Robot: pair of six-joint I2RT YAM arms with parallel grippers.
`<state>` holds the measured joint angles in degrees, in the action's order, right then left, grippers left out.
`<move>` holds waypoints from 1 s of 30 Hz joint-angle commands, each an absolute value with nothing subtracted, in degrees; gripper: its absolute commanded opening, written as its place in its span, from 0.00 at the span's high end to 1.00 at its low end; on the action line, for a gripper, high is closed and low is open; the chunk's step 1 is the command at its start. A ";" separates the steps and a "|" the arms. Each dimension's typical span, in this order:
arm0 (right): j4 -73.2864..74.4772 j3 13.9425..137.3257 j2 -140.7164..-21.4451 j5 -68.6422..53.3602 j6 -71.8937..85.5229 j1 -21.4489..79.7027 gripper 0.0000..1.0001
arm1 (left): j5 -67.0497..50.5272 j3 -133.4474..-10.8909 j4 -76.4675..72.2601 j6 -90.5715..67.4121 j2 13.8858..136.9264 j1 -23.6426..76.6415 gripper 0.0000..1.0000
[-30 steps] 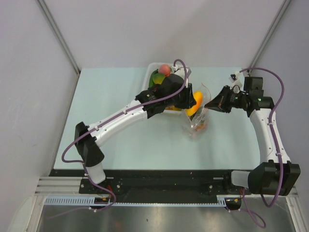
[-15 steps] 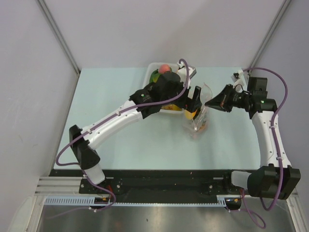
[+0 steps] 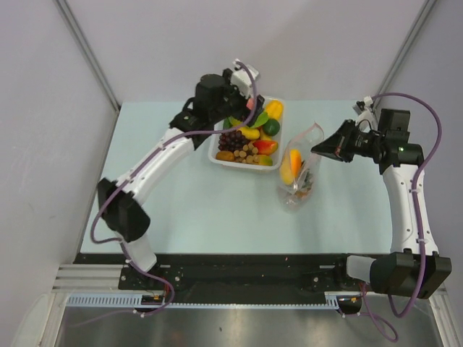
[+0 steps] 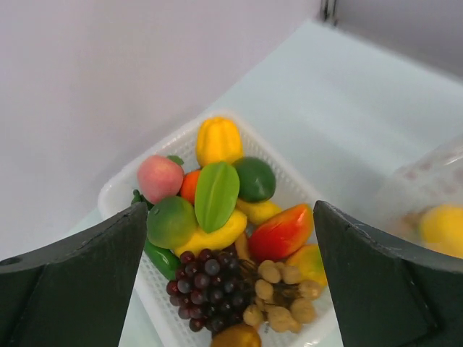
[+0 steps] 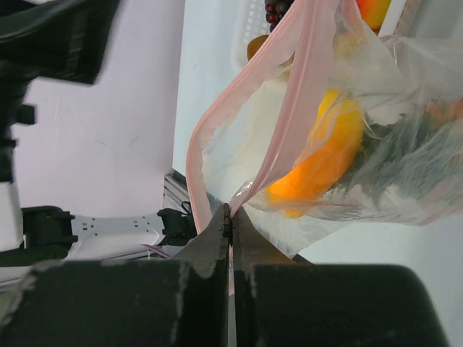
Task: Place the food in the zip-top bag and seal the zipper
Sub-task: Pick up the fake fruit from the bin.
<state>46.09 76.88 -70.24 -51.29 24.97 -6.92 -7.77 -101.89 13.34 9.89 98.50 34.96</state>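
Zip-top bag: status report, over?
Left gripper open, empty, above food in tray. Right gripper shut on zipper, zip-top bag mouth open. Orange piece inside. Nothing blocking mouth.

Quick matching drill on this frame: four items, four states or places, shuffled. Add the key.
Items:
1. left gripper
2. right gripper
3. orange-yellow fruit
4. dark grapes

States or places:
A. inside the zip-top bag
B. lying in the white tray
C. open, empty, over the tray
D. shut on the bag's pink-red mouth strip

Pairs: 1-C, 2-D, 3-A, 4-B
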 commanded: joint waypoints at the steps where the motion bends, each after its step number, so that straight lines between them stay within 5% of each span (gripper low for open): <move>1: 47.81 76.47 -69.87 -50.71 23.12 -6.86 1.00 | -9.23 -103.71 10.47 22.67 107.57 35.16 0.02; 9: 47.81 76.03 -70.14 -51.06 22.68 -6.68 1.00 | -6.59 -105.64 0.80 28.38 118.46 34.89 0.08; 16: 48.25 76.11 -71.28 -51.24 22.06 -6.68 1.00 | -6.33 -110.64 2.63 35.24 125.32 34.89 0.00; 30: 47.81 75.76 -72.77 -51.06 21.62 -6.68 1.00 | -6.60 -112.94 6.15 44.56 130.07 34.89 0.03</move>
